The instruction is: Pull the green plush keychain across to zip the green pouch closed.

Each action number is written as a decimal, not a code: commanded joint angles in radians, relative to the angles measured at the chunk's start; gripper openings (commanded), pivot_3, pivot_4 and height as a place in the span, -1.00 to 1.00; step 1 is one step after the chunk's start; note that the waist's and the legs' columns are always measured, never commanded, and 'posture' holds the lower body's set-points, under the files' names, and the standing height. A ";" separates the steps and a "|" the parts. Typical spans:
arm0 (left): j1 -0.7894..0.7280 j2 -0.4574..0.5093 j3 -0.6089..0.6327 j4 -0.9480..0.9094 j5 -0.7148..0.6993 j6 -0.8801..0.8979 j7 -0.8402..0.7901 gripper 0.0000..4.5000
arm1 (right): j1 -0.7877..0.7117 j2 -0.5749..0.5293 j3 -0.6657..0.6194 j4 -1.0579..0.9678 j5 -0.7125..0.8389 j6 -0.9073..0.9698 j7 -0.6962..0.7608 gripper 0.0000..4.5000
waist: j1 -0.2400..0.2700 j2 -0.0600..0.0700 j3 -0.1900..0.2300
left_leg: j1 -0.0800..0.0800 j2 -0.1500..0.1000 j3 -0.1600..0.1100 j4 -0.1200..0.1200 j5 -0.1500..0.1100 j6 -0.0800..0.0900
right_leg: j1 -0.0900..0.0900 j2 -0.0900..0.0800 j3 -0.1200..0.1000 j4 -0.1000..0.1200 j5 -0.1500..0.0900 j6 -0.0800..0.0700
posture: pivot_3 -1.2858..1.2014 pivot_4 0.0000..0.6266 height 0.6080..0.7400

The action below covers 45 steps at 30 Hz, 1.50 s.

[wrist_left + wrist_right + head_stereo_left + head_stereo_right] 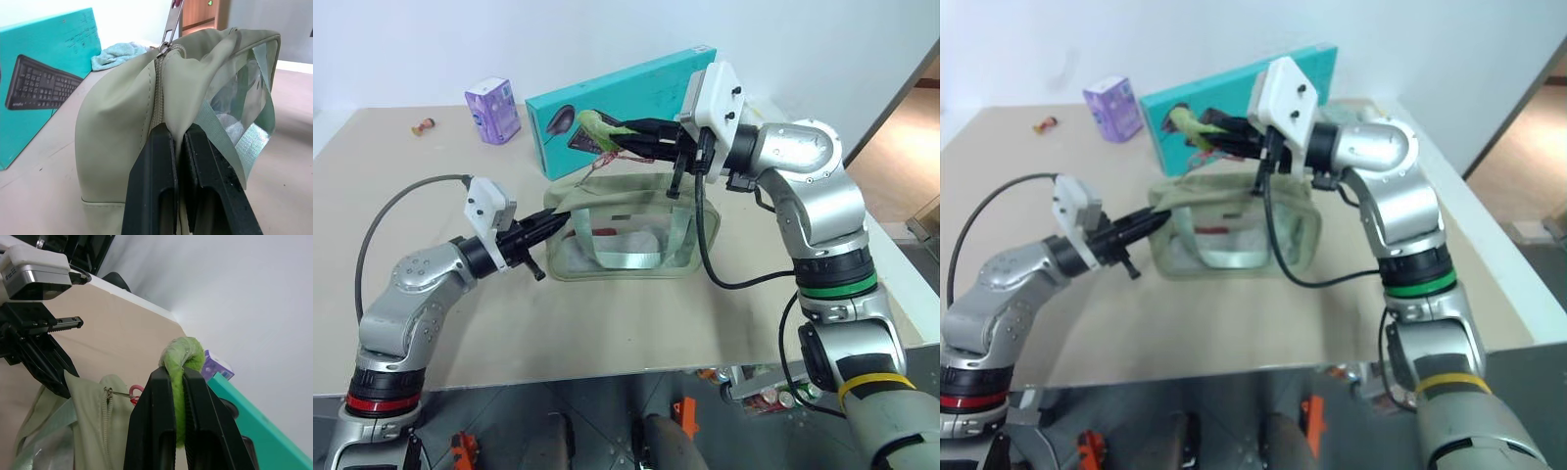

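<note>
The green pouch (626, 230) stands on the table with its clear window facing me. My left gripper (558, 220) is shut on the fabric at the pouch's left end, beside the zipper (157, 93). My right gripper (625, 132) hovers above the pouch's top left part, pointing left, and is shut on the green plush keychain (186, 352). A short pinkish-red cord (602, 162) runs from the plush down to the metal zipper pull (108, 392), which sits near the left end of the zipper. The plush's tip (597, 122) sticks out past the fingers.
A teal keyboard box (651, 83) stands on edge right behind the pouch. A purple carton (493, 110) and a small red item (423, 125) are at the back left. A mint rag (115, 51) lies behind the pouch. The table edge (901, 255) runs near my right arm.
</note>
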State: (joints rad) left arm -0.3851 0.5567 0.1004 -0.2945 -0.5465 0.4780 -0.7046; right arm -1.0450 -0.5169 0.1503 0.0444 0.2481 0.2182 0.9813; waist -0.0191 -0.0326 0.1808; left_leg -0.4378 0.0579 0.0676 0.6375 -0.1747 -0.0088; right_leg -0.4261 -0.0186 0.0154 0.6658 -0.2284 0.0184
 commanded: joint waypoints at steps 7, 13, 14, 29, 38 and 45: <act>-0.005 -0.002 0.006 0.009 -0.010 0.037 0.022 -1.00 | -0.104 -0.054 -0.097 0.052 0.003 -0.084 -0.012 -0.99 | 0.000 0.000 0.000 | 0.000 0.000 0.000 -0.001 0.000 0.000 | 0.000 0.000 0.000 0.000 0.000 0.000 | 0.03 -0.52 1.00; -0.015 -0.018 0.025 0.007 -0.047 0.083 0.053 -1.00 | -0.129 -0.065 -0.103 0.094 -0.008 -0.114 -0.029 -0.99 | -0.001 0.000 0.000 | 0.000 0.000 0.000 -0.001 0.000 0.000 | 0.000 0.000 0.000 0.000 0.000 0.000 | 0.03 -0.52 1.00; -0.017 -0.018 0.028 0.009 -0.050 0.085 0.057 -1.00 | -0.126 -0.071 -0.103 0.101 -0.013 -0.120 -0.027 -0.99 | 0.000 0.000 0.000 | 0.000 0.000 0.000 -0.001 0.000 0.000 | 0.000 0.000 0.000 0.000 0.000 0.000 | 0.03 -0.52 1.00; -0.036 -0.011 0.031 0.022 -0.043 0.108 0.083 -1.00 | -0.030 -0.144 -0.130 0.124 -0.023 -0.120 -0.037 -0.99 | 0.000 0.000 0.000 | 0.000 0.000 0.000 -0.001 0.000 0.000 | -0.001 0.000 0.000 0.000 -0.001 0.000 | 0.03 -0.52 1.00; -0.031 0.002 0.030 0.000 -0.017 0.088 0.066 -1.00 | 0.111 -0.289 -0.174 0.302 -0.106 -0.230 -0.043 -0.99 | 0.000 0.000 0.000 | 0.000 -0.001 0.001 -0.001 0.000 0.000 | 0.000 -0.001 0.001 -0.001 -0.001 0.000 | 0.03 -0.52 1.00; -0.031 0.007 0.030 -0.005 -0.012 0.089 0.059 -1.00 | 0.166 -0.398 -0.142 0.505 -0.252 -0.385 -0.107 -0.99 | -0.005 0.001 0.001 | 0.001 -0.001 0.002 -0.002 0.000 0.000 | -0.001 0.001 0.003 -0.001 -0.001 0.000 | 0.03 -0.52 1.00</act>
State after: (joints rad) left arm -0.4198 0.5413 0.1107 -0.2855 -0.5692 0.5740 -0.6457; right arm -0.8722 -0.8624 0.0354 0.5028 0.0465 -0.1264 0.9207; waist -0.0237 -0.0317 0.1815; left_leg -0.4368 0.0573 0.0694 0.6357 -0.1747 -0.0087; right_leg -0.4269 -0.0181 0.0181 0.6653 -0.2292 0.0186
